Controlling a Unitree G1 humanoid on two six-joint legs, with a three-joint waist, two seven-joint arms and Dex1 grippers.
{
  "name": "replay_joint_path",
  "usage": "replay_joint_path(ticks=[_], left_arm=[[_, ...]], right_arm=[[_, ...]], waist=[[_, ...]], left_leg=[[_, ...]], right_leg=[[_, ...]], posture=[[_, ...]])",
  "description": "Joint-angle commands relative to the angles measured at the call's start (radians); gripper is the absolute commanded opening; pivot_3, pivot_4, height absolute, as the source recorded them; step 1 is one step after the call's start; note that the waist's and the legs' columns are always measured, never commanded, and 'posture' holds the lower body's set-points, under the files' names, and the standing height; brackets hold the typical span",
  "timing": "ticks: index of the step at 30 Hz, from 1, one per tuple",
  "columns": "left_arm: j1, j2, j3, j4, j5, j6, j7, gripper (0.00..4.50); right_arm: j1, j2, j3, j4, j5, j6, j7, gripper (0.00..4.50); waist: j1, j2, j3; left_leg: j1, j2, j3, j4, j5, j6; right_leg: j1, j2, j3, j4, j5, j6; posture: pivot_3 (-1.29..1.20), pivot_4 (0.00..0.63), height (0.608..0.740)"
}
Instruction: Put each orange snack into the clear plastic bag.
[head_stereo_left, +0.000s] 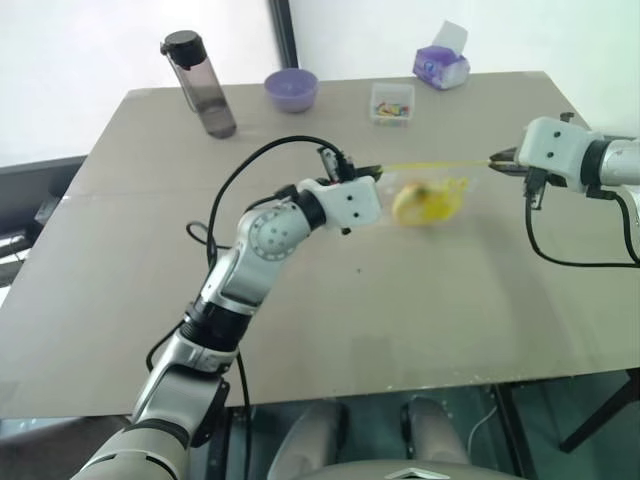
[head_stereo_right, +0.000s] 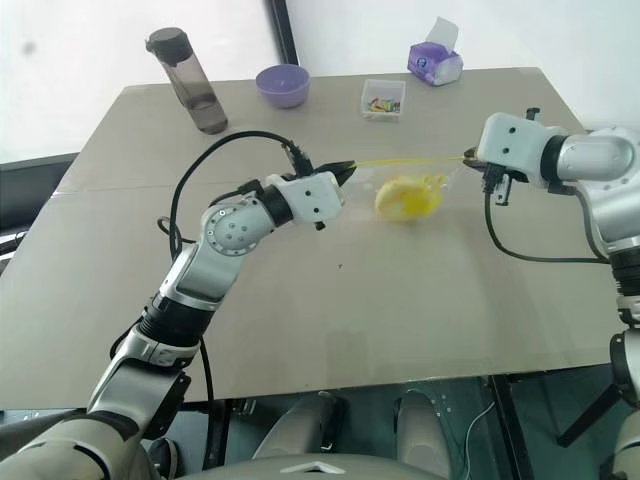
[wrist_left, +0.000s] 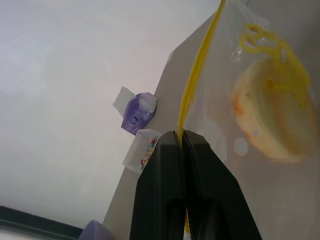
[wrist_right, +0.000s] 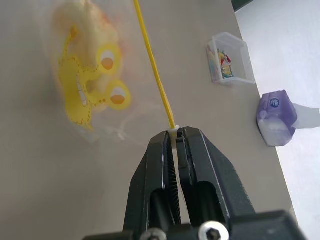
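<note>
Orange-yellow and domed, the orange snack (head_stereo_left: 415, 201) was seen already inside the clear plastic bag (head_stereo_right: 425, 190), which was hung above the table (head_stereo_left: 400, 300) between the two grippers. The bag was held by its yellow seal strip (head_stereo_left: 435, 163), which was stretched into a nearly straight line: one end was pinched by the clenched left gripper (wrist_left: 181, 137), the other end by the clenched right gripper (wrist_right: 176, 133). The film of the bag was thin, transparent and crinkled, with a yellow printed figure on its side, and the snack looked soft, with a rounded top. By these pictures the only snack in view was judged to be placed, so the task seemed nearly finished. Some risks were still judged to remain. If the strip was pulled further apart, the thin plastic could be torn or could slip out from between the smooth black fingers. If one end was released first, the bag could swing down and the snack could roll out, if the seal was not fully pressed. Farther away on the table a small clear box (head_stereo_left: 391, 103), a purple bowl (head_stereo_left: 291, 89), a dark bottle (head_stereo_left: 201, 84) and a purple tissue pack (head_stereo_left: 442, 66) were seen, well apart from the bag.
</note>
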Motion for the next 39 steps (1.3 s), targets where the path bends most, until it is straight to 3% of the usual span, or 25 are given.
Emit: replay_joint_path(ticks=[1,10,13,19,22,23,26,29,30,36,39], left_arm=[[-0.003,0.002,0.021,-0.029,0.001,-0.011,0.018,0.0],[-0.156,-0.029,0.029,0.208,0.037,-0.078,0.128,0.0],[-0.182,-0.013,0.029,0.239,0.049,-0.109,0.146,0.0],[-0.043,-0.003,0.011,0.121,-0.019,-0.076,0.052,0.0],[0.128,0.007,-0.039,0.006,-0.085,0.006,-0.079,0.0],[0.178,0.01,-0.046,-0.035,-0.11,0.047,-0.116,0.32],[0.264,0.004,-0.032,-0.135,-0.138,0.146,-0.144,1.31],[0.322,-0.013,-0.007,-0.205,-0.168,0.225,-0.135,2.81],[0.339,-0.021,0.009,-0.228,-0.188,0.258,-0.131,2.81],[0.422,-0.042,0.166,-0.34,-0.323,0.434,-0.103,2.81],[0.495,-0.021,0.329,-0.427,-0.462,0.578,-0.118,2.81]], right_arm=[[-0.014,-0.016,-0.041,-0.005,-0.003,0.004,-0.016,0.24],[-0.203,0.118,-0.025,0.195,-0.119,-0.122,-0.28,0.24],[-0.212,0.115,-0.028,0.211,-0.111,-0.139,-0.268,0.24],[-0.012,0.071,-0.037,0.007,-0.007,-0.024,-0.099,0.24],[0.178,0.061,-0.047,-0.148,0.037,0.066,-0.063,0.24],[0.236,0.051,-0.05,-0.192,0.041,0.086,-0.053,0.21],[0.369,0.017,-0.072,-0.299,0.06,0.16,-0.023,1.0],[0.456,-0.002,-0.11,-0.364,0.097,0.244,-0.014,2.56],[0.481,-0.012,-0.122,-0.381,0.112,0.268,-0.005,2.95],[0.593,0.042,-0.302,-0.432,0.326,0.397,-0.015,2.95],[0.705,0.046,-0.449,-0.421,0.463,0.472,0.034,2.95]], waist=[[0.002,0.0,0.0],[0.0,0.0,0.0],[0.001,0.0,0.0],[-0.001,0.0,0.0],[-0.003,0.0,0.0],[-0.003,0.001,-0.001],[-0.001,0.002,0.0],[0.002,0.002,0.0],[0.002,0.003,-0.001],[0.004,0.002,0.0],[0.008,0.002,0.0]], left_leg=[[0.0,0.0,0.0,0.0,0.0,0.0],[0.0,0.0,0.001,0.0,0.0,0.0],[-0.001,0.0,0.0,0.0,0.0,0.0],[-0.009,0.0,-0.003,0.0,0.0,0.0],[-0.014,-0.001,-0.003,0.002,0.0,0.0],[-0.015,-0.001,-0.003,0.002,0.0,0.0],[-0.015,-0.001,-0.002,0.002,0.0,0.0],[-0.012,-0.001,-0.002,0.005,0.001,-0.001],[-0.011,-0.001,-0.002,0.005,0.001,-0.001],[0.004,0.001,-0.002,0.001,0.0,0.0],[0.004,0.001,-0.002,0.0,0.0,0.0]], right_leg=[[0.0,0.0,0.0,0.0,0.0,0.0],[0.0,0.0,0.0,0.001,0.0,0.0],[-0.001,0.0,0.0,-0.001,0.0,0.0],[-0.006,-0.001,-0.003,-0.005,0.0,0.0],[-0.012,-0.001,-0.003,0.0,0.0,0.0],[-0.013,-0.001,-0.002,0.0,0.0,0.0],[-0.015,-0.001,-0.002,0.002,0.0,0.0],[-0.012,-0.001,-0.002,0.005,0.001,-0.001],[-0.01,0.0,-0.002,0.005,0.001,-0.001],[0.005,0.001,-0.002,0.0,0.001,-0.001],[0.005,0.001,-0.003,0.0,0.001,-0.001]], posture=[[0.0,0.15,0.74],[0.0,0.15,0.74],[0.0,0.15,0.74],[0.0,0.15,0.74],[0.0,0.15,0.74],[0.0,0.15,0.74],[0.0,0.15,0.74],[0.0,0.15,0.74],[0.0,0.15,0.74],[0.0,0.15,0.74],[0.0,0.15,0.74]])
